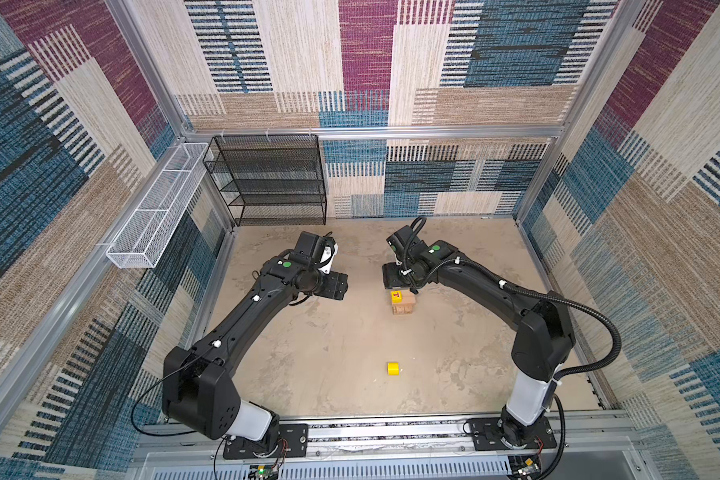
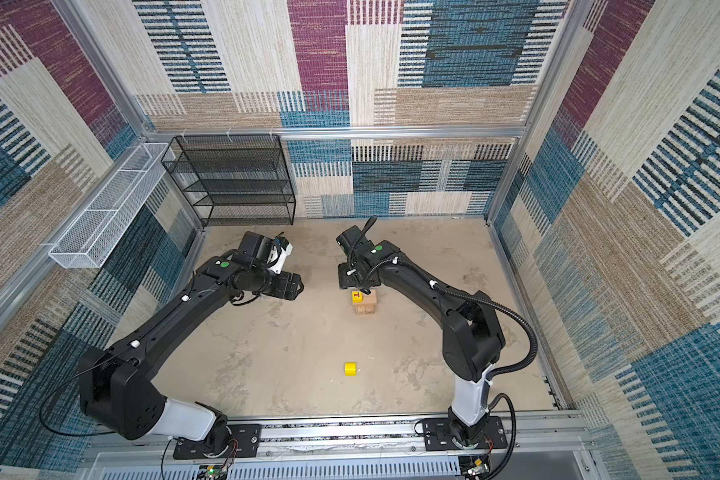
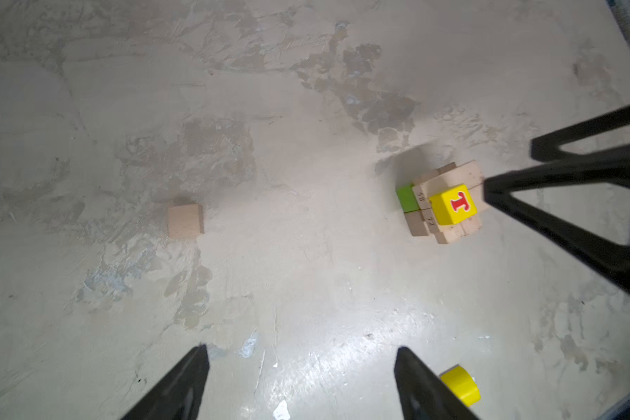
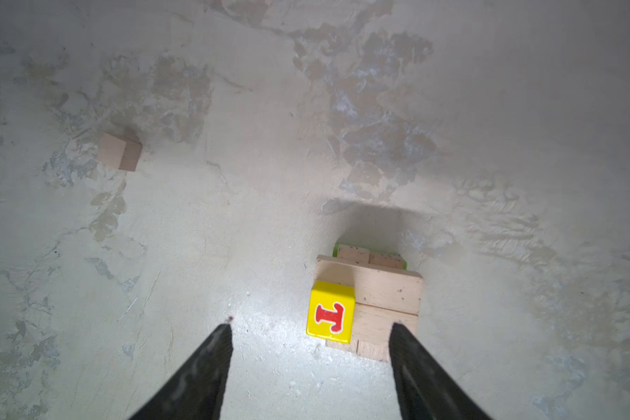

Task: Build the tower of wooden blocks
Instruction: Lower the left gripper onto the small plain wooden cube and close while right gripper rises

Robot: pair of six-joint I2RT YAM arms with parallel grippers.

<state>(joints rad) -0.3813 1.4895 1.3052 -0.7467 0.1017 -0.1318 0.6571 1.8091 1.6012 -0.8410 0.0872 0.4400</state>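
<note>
Tan table: tower capped by T cube; my right jaws wide over it, left jaws wide, empty.

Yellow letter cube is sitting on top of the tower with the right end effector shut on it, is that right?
Not quite. The yellow letter cube does sit on top of the tower, but the right end effector is open, spread clear of the cube, as the right wrist view shows.

We saw a yellow cube atop the tower, and a tan cube and yellow cylinder apart from it.
</note>
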